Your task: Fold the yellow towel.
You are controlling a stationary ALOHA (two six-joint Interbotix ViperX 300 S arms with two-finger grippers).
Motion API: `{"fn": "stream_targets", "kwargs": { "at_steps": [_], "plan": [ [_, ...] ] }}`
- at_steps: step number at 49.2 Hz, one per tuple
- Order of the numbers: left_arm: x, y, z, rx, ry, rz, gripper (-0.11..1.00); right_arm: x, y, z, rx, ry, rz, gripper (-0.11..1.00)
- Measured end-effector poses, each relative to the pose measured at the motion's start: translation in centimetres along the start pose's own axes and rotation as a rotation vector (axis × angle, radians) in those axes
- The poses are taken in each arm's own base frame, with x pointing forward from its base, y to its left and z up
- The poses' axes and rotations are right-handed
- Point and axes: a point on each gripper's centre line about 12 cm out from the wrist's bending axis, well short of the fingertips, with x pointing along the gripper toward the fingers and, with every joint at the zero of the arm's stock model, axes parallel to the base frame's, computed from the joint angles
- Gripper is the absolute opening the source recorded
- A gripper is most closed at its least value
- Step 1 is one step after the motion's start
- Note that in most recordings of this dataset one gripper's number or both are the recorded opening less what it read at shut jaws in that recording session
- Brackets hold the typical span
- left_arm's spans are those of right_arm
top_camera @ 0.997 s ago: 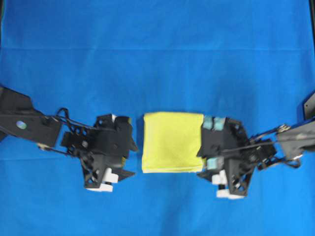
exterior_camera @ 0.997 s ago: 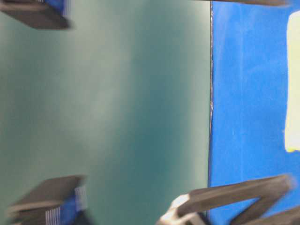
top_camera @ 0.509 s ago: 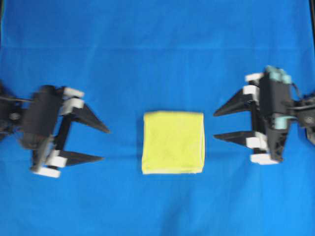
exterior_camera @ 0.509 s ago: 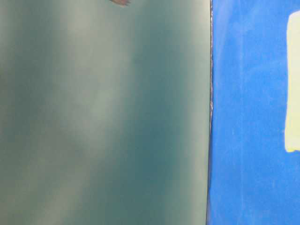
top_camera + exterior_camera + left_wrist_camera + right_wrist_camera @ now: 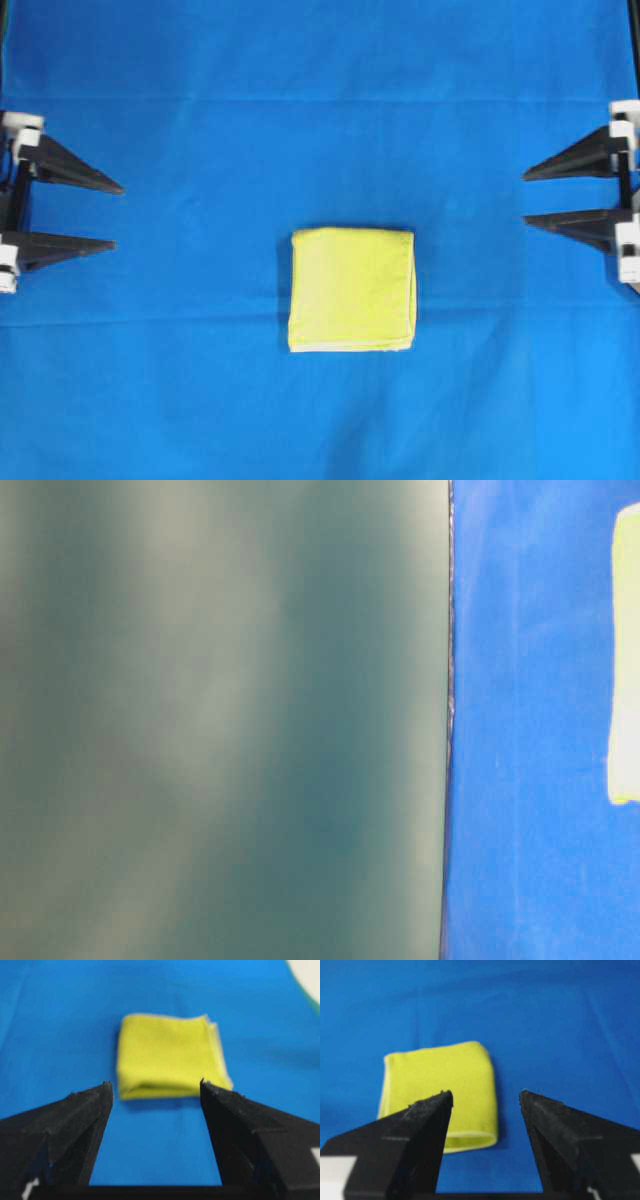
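Observation:
The yellow towel (image 5: 352, 290) lies folded into a small thick square in the middle of the blue cloth, its layered edges along the right and bottom sides. It also shows in the left wrist view as the towel (image 5: 170, 1055), in the right wrist view as the towel (image 5: 440, 1090), and as a pale strip (image 5: 626, 650) at the table-level view's right edge. My left gripper (image 5: 117, 216) is open at the far left edge, far from the towel. My right gripper (image 5: 526, 200) is open at the far right edge, equally far. Both hold nothing.
A blue cloth (image 5: 320, 100) covers the whole table. In the table-level view a dark green wall (image 5: 220, 720) fills the left, meeting the blue cloth (image 5: 530, 780) along a straight edge. A pale patch (image 5: 307, 975) shows at the left wrist view's top right.
Both arms have drawn back from the towel's sides to the far left and right edges. The folded towel has stayed in place.

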Motion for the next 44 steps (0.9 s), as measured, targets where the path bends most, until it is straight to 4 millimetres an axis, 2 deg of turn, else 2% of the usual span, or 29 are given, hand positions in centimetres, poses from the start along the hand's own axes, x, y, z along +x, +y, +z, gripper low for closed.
{"fn": "stream_targets", "kwargs": {
  "at_steps": [7, 13, 44],
  "plan": [
    [-1.2, 0.5, -2.4, -0.014, -0.025, 0.023, 0.67, -0.6, -1.2, -2.6, 0.043, -0.017, -0.035, 0.6],
    [-1.7, 0.6, -3.5, -0.026, -0.052, 0.029, 0.67, -0.5, -1.6, -3.9, 0.065, -0.004, -0.045, 0.6],
    [-1.8, 0.6, -3.7, -0.034, -0.06, 0.03, 0.67, -0.2, -1.4, -4.0, 0.069, -0.007, -0.031, 0.6]
  ]
}}
